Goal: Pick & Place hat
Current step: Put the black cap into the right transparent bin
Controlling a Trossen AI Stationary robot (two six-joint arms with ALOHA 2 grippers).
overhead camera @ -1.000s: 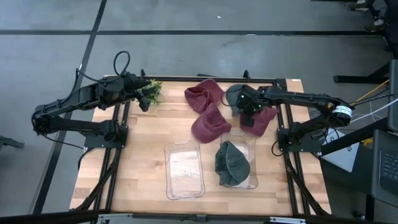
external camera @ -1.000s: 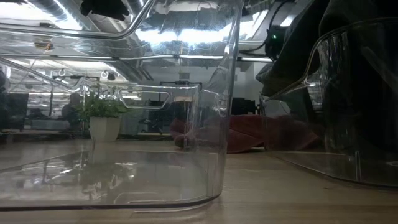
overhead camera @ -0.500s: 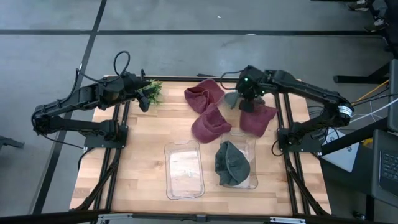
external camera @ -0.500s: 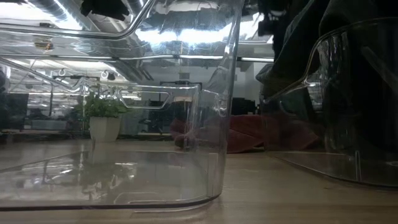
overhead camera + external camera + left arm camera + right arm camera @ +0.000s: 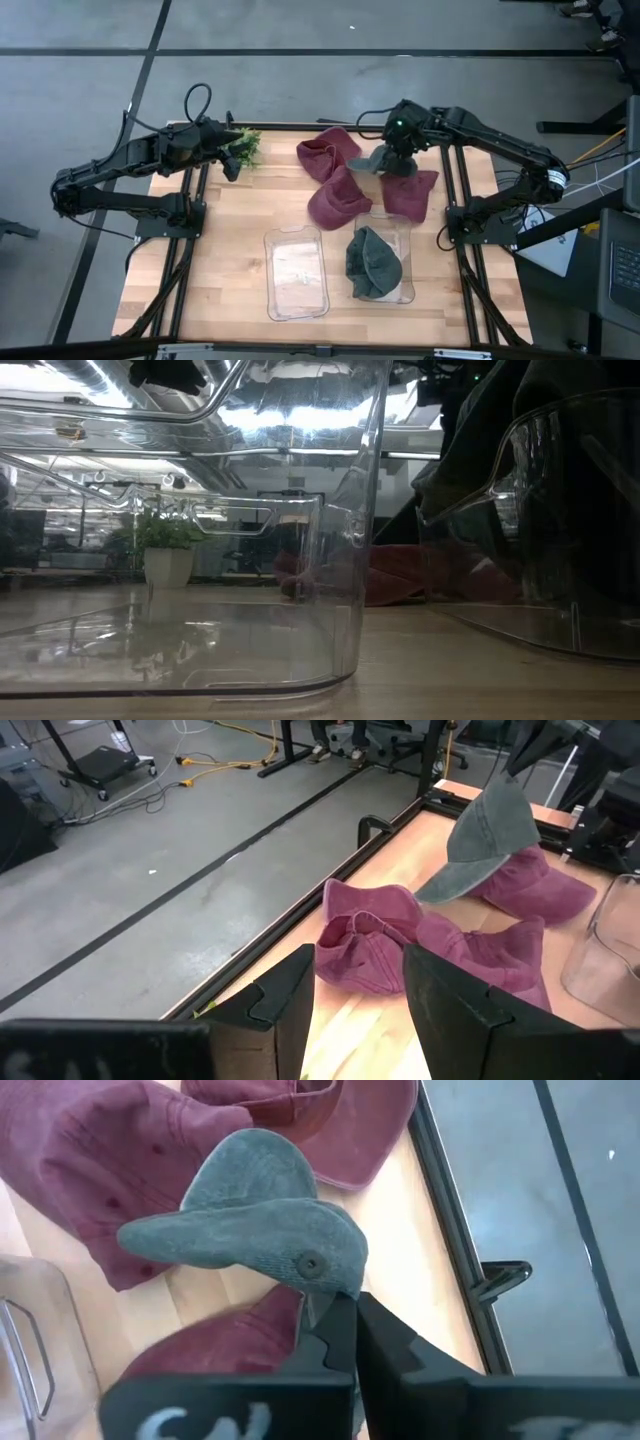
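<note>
Right gripper (image 5: 335, 1315) pinching grey hat (image 5: 250, 1210), hat lifted above maroon hats (image 5: 340, 195) at table's (image 5: 230, 260) far right. Left gripper (image 5: 355, 1005) spread, waiting far left by plant (image 5: 243, 147).

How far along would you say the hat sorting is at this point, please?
One green hat already lies in the right bin. The right gripper is shut on a second green cap, lifted above the red hats at the table's far side. The left bin looks empty, three red hats remain on the table, and the left gripper waits open near the plant.
</note>
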